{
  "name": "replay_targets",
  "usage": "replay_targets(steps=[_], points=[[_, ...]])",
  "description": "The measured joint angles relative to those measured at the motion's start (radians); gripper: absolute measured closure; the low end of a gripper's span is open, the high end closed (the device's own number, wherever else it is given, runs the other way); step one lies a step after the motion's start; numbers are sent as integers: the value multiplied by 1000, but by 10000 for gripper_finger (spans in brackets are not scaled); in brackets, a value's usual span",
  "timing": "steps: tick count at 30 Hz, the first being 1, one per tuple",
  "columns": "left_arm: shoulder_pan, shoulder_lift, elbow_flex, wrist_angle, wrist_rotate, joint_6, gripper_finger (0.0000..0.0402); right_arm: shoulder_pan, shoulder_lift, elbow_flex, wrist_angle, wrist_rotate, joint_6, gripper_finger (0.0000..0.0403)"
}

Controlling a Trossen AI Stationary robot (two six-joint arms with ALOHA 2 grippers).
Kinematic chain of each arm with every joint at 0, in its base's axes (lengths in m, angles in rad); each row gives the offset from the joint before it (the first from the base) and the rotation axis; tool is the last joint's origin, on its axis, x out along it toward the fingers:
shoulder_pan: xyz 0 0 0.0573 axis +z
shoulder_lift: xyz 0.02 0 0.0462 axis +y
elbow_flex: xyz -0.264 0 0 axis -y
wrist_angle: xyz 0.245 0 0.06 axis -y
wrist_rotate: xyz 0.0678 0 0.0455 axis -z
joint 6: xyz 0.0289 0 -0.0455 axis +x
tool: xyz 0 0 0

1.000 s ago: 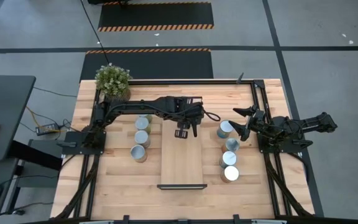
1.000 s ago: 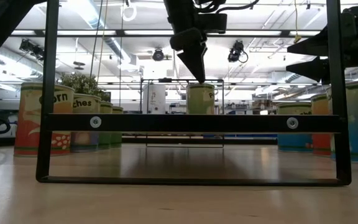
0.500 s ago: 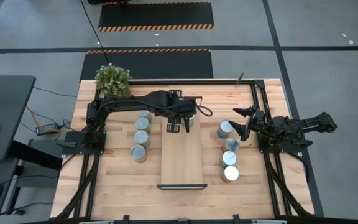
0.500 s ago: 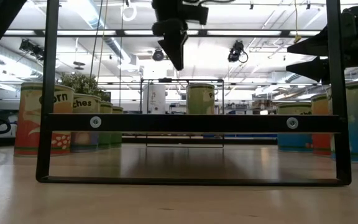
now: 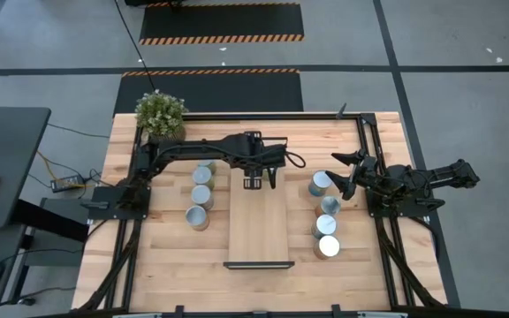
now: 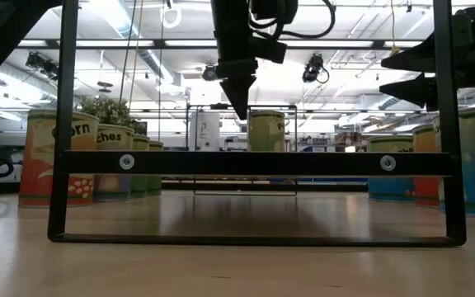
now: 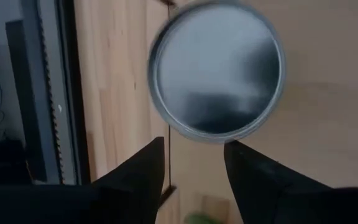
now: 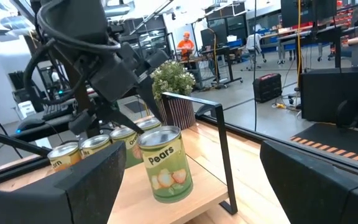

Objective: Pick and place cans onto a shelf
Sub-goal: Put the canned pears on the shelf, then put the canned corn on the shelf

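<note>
Clearance between the left gripper [image 5: 256,182] and the pear can [image 6: 266,130] is what the coming move is judged to turn on. The gripper is held above the far end of the shelf [image 5: 257,225]. Its fingers [image 7: 138,177] are seen apart with nothing between them.

The can stands upright on the shelf's far end, its long axis vertical. In the low view it is seen below the fingertips and a little to one side of them. In the left wrist view its silver top lies just beyond the fingertips and is not touched by them. Were it to be gripped again, a short shift toward it and a straight descent would be needed.

If another can is to be fetched, the left row [image 5: 201,194] beside the shelf is nearer to this arm, and those cans are also upright. The right row [image 5: 327,216] lies close to the right gripper [image 5: 347,174], which is parked at the table's right side with its fingers spread and nothing held.
</note>
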Motion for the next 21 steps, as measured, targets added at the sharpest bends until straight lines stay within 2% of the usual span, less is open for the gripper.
replay_targets(steps=[7, 14, 16, 21], points=[[-1, 8, 1, 50, 0, -1, 230, 0, 0, 0, 13, 0, 0, 25], [-37, -42, 1, -104, -24, -55, 230, 0, -1, 0, 23, 0, 0, 25], [-60, -66, 0, -140, 11, -74, 230, 0, -1, 0, 23, 0, 0, 25], [-107, -121, 2, -240, 222, -174, 230, 0, 0, 0, 23, 0, 0, 25]])
